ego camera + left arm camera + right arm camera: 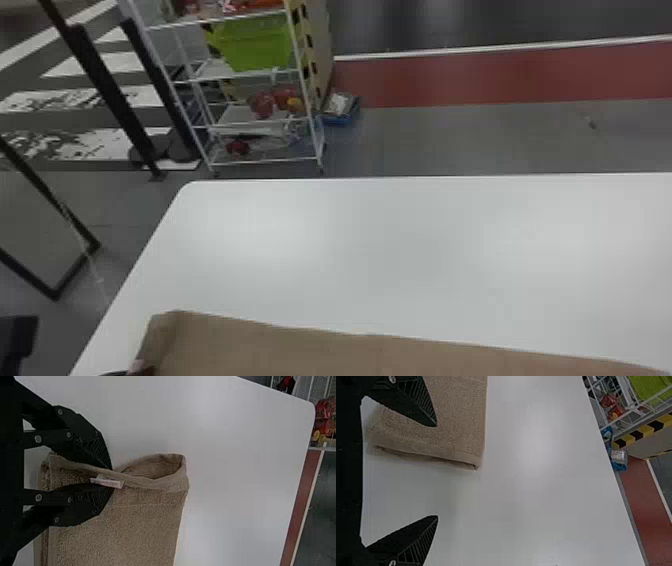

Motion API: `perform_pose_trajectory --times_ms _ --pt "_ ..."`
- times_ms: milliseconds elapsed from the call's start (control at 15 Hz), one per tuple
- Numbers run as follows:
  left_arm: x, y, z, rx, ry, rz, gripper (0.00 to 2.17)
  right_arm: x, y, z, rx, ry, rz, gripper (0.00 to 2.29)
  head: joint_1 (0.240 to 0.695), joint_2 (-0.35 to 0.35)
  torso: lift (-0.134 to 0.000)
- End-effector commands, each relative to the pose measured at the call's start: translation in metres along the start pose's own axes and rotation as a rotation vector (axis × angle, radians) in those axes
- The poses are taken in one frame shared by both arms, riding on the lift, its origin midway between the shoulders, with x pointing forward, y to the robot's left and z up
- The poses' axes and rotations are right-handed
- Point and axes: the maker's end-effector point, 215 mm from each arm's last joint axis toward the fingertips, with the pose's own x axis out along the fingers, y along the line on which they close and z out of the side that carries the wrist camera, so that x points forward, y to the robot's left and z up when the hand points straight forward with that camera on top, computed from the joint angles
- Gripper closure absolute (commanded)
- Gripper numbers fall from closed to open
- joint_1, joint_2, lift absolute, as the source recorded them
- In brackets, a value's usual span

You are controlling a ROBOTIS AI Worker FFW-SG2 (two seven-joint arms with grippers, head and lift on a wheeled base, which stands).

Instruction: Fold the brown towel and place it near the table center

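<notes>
The brown towel (350,352) lies folded in layers along the white table's near side, its left end bunched upward. At that end, a dark bit of my left gripper (114,373) shows at the bottom edge. In the left wrist view my left gripper (113,477) is closing on the hemmed edge of the towel (126,526), by a white tag (107,481); the hem beyond the fingertips bulges into an open loop. My right gripper (437,471) stands open at the towel's other end, one finger over the towel (455,419), the other over bare tabletop.
The white table (375,250) extends beyond the towel, with its rounded far-left corner in view. Behind it on the floor stand a wire shelf rack (260,120) holding a green bin (257,45), and a blue container (342,112).
</notes>
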Motion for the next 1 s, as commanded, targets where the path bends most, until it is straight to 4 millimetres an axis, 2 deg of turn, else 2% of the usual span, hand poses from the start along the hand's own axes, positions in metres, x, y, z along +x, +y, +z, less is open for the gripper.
perform_pose_trajectory --times_ms 0,133,267,533,667,867,933 --pt "-0.010 0.001 0.007 0.001 -0.025 -0.010 2.03 0.001 0.000 -0.001 0.005 0.002 0.003 0.05 0.695 0.208 -0.122" --pt "-0.017 -0.006 0.012 0.005 -0.044 -0.032 2.14 0.002 0.001 -0.001 0.003 -0.001 0.007 0.05 0.695 0.212 -0.122" --pt "-0.023 -0.014 0.014 0.019 -0.053 -0.044 2.14 0.003 0.002 -0.002 0.006 -0.001 0.010 0.05 0.695 0.208 -0.122" --pt "-0.037 -0.041 0.032 0.024 -0.114 -0.131 2.14 0.003 0.001 -0.002 0.006 -0.002 0.009 0.05 0.695 0.176 -0.122" --pt "-0.049 -0.072 0.041 0.004 -0.152 -0.199 2.14 0.003 0.001 -0.003 0.003 -0.001 0.009 0.05 0.695 0.150 -0.122" --pt "-0.066 -0.121 0.059 0.074 -0.176 -0.271 2.14 0.005 0.002 -0.003 0.003 0.001 0.012 0.05 0.695 0.093 -0.122" --pt "-0.067 -0.141 0.062 0.078 -0.172 -0.303 2.14 0.004 0.001 -0.004 0.006 0.001 0.008 0.05 0.695 0.045 -0.122"
